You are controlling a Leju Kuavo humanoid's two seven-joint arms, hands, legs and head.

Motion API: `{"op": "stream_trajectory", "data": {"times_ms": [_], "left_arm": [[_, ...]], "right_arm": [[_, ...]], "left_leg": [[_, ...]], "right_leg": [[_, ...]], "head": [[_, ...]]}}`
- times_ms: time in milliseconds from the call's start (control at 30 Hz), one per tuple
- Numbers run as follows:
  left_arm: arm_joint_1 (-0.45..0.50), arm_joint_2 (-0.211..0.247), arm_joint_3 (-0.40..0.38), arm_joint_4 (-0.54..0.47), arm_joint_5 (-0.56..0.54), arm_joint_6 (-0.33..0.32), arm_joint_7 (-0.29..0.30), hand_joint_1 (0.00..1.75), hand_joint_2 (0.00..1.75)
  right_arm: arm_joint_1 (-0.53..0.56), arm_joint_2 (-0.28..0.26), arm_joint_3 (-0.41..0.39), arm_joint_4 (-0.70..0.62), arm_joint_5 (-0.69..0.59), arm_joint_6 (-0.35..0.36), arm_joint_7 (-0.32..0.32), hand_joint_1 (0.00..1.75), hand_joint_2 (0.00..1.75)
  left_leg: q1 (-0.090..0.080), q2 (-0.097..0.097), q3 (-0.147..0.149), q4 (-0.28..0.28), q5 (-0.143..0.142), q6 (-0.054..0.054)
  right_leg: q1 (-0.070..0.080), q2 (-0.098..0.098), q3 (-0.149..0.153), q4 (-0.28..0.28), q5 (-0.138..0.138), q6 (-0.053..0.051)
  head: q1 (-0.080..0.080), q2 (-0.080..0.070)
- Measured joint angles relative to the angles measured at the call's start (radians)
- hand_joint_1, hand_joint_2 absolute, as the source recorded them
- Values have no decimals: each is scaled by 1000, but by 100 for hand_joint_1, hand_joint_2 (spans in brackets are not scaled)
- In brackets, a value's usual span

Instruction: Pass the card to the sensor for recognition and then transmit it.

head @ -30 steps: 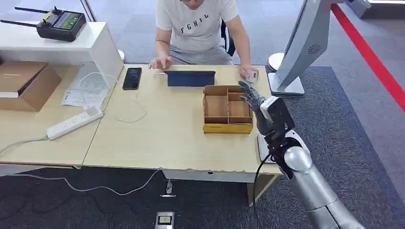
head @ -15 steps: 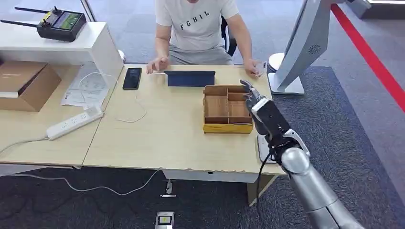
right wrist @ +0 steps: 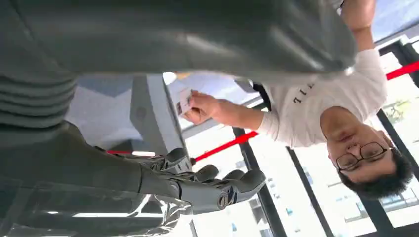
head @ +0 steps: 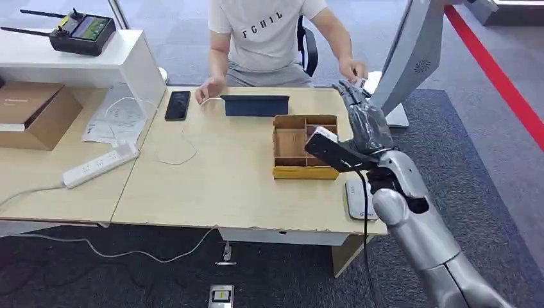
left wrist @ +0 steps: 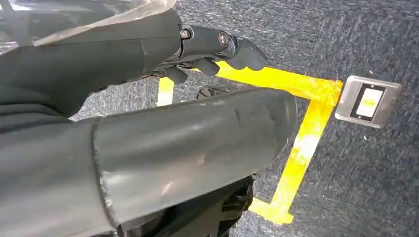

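The card (head: 363,82) is small and pale, and a person seated across the table holds it in a raised hand (head: 351,68) beyond the table's far right corner. In the right wrist view the card (right wrist: 184,101) is pinched in that person's hand (right wrist: 205,106). My right hand (head: 362,119) is lifted just below and in front of the card, with fingers (right wrist: 212,185) spread and nothing in it. A flat white sensor pad (head: 356,199) lies at the table's right front edge under my forearm. My left hand (left wrist: 207,49) hangs over the floor, holding nothing.
A wooden compartment box (head: 301,144) stands left of my right hand. A dark tablet (head: 255,104), a phone (head: 178,104), a power strip (head: 99,165) and a cardboard box (head: 32,112) lie further left. A large grey-white stand (head: 410,58) rises at the right.
My right hand has risen and swung toward the far right corner, turning over. The person's hand has lifted the card off the table and moved it right, toward my hand.
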Motion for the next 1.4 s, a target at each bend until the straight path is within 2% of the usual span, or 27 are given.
{"op": "stream_trajectory", "data": {"times_ms": [100,400,900,1400], "left_arm": [[-1,0,0,0,0,0,4,0,0],[0,-5,-5,0,0,-3,21,0,0],[-1,-6,-22,0,2,-6,22,0,0],[-2,-5,-24,0,5,-7,23,0,0]], "right_arm": [[-41,-2,17,14,137,13,30,0,175],[-122,-2,85,71,384,31,64,0,175],[-178,10,133,237,483,-1,52,0,175],[-213,27,136,388,481,-32,29,0,175]], "left_leg": [[0,0,0,0,0,0],[0,0,-1,0,0,0],[0,0,0,0,0,0],[0,0,0,0,0,0]], "right_leg": [[0,0,0,0,0,0],[0,0,0,0,0,0],[0,0,0,0,0,0],[0,0,0,0,0,0]], "head": [[0,0],[0,0],[0,0],[0,0]]}}
